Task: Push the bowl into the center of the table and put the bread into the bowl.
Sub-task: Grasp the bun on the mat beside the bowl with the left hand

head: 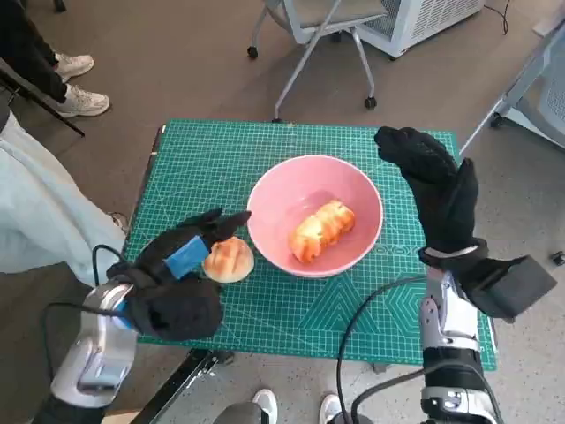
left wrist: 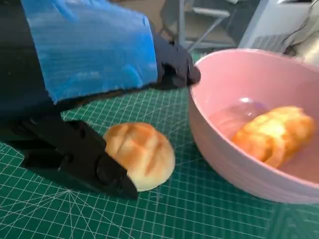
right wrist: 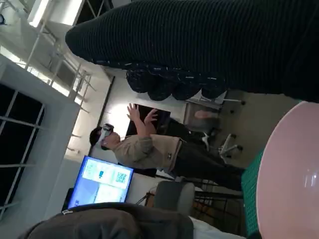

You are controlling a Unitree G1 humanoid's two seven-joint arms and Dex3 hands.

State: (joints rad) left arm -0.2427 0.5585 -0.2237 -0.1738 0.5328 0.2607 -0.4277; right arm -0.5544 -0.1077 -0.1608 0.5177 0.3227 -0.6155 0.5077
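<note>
My left hand [head: 181,269] lay low over the green cutting mat [head: 265,327], its fingers spread around a round bread roll [head: 229,260] that sat on the mat just beside the pink bowl [head: 353,190]. In the left wrist view one black finger [left wrist: 79,159] touched the roll's near side, while another reached past it to the bowl's rim. I could not tell whether I truly had a grip on the roll or was only cupping it; it rested on the mat.

The roll was pale gold, browner on top, with shallow scored lines crossing its dome and a lighter, creamy underside. The bowl was smooth, glossy and deep, and it stood near the middle of the mat. Inside it lay a second piece of bread [head: 321,230], longer and more orange, ridged along its length, tilted against the bowl's inner slope.

My right hand [head: 434,185], in its knitted glove, was raised just beside the bowl's far right side, fingers loosely extended and holding nothing. In the right wrist view, the glove was a dark band, with the bowl's pink rim at one edge and a person [right wrist: 149,149] with raised hands in the room beyond.
</note>
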